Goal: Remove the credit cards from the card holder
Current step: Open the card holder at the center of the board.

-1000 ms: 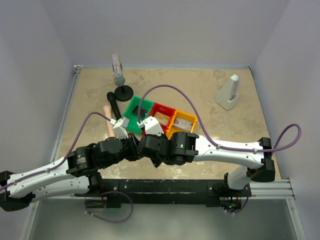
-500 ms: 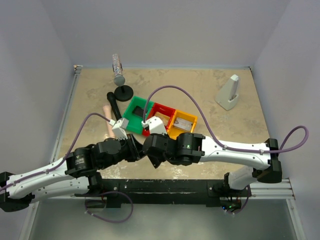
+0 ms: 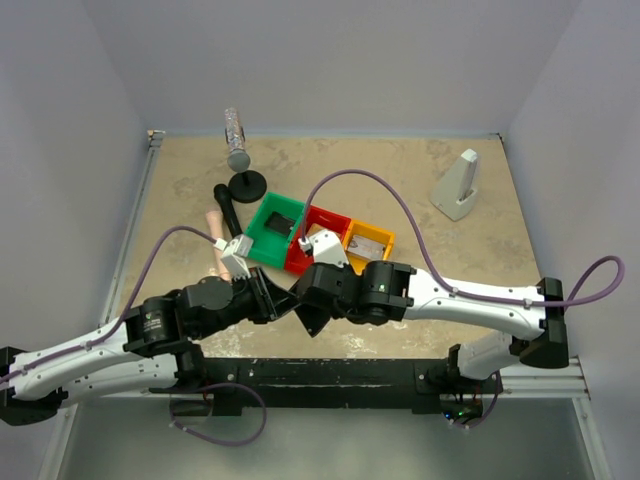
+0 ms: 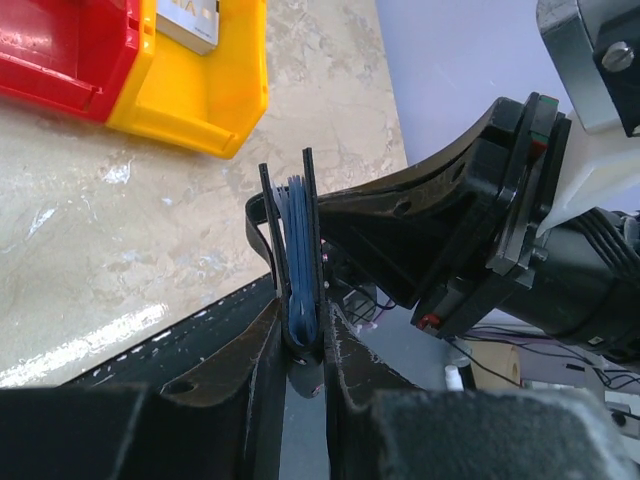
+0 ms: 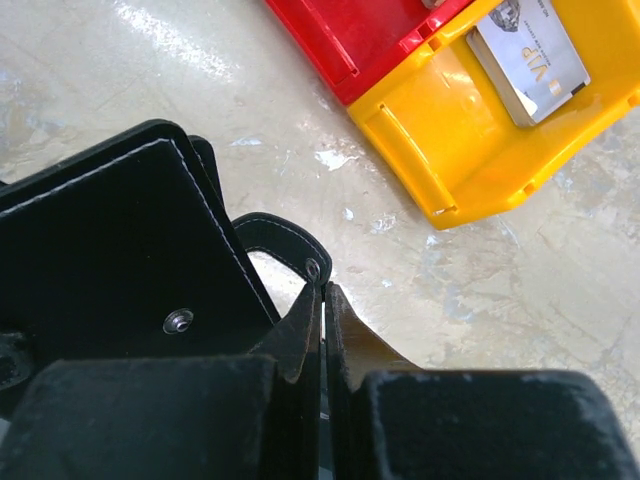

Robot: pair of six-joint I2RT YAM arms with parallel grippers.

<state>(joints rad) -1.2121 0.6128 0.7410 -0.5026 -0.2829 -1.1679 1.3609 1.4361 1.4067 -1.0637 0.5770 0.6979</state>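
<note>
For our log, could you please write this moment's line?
left gripper: shut on flat black bifold card holder | right gripper: shut by its strap

Bright even light; table [image 4: 100,250] glare (left pincer [image 4: 303,345] blurred).

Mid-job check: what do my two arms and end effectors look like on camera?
Both the left arm and right arm have white link shells with black joint housings. A purple cable loops along each. A white block sits at each wrist. The left end effector and right end effector have black fingers.
</note>
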